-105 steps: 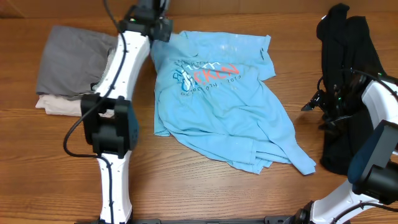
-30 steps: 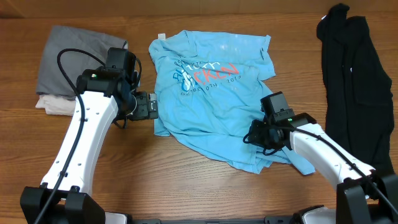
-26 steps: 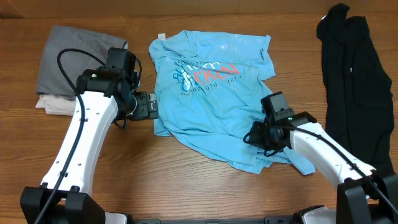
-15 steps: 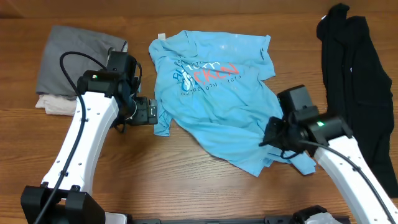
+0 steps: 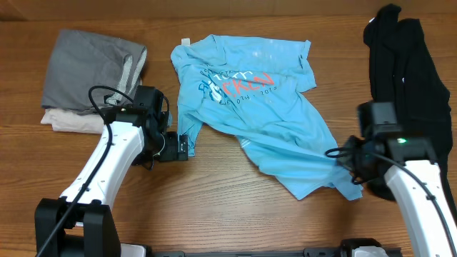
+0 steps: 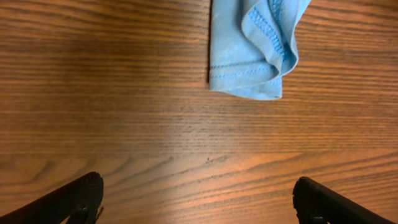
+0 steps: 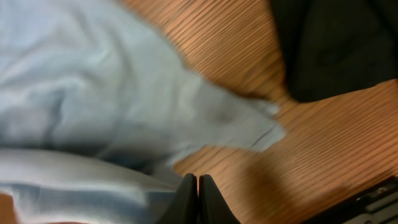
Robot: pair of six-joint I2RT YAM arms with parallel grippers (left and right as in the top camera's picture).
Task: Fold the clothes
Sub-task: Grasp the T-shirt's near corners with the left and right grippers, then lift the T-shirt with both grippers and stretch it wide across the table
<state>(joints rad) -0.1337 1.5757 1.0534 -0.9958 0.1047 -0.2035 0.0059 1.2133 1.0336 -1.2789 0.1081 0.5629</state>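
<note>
A sky-blue short-sleeved T-shirt (image 5: 250, 93) lies front-up at the middle of the desk (image 5: 214, 207), its red and white lettering (image 5: 239, 86) showing. The upper half lies flat. The lower half is bunched into a diagonal ridge stretched rightward.

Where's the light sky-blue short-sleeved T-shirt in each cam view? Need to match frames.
Overhead: the light sky-blue short-sleeved T-shirt spans top centre to lower right, its lower edge stretched toward the right gripper.
Left wrist: the T-shirt shows only one hemmed corner, at the top, right of centre.
Right wrist: the T-shirt, blurred, fills the left half.
Shared landmark: the wood-grain table, visible in all three.
</note>
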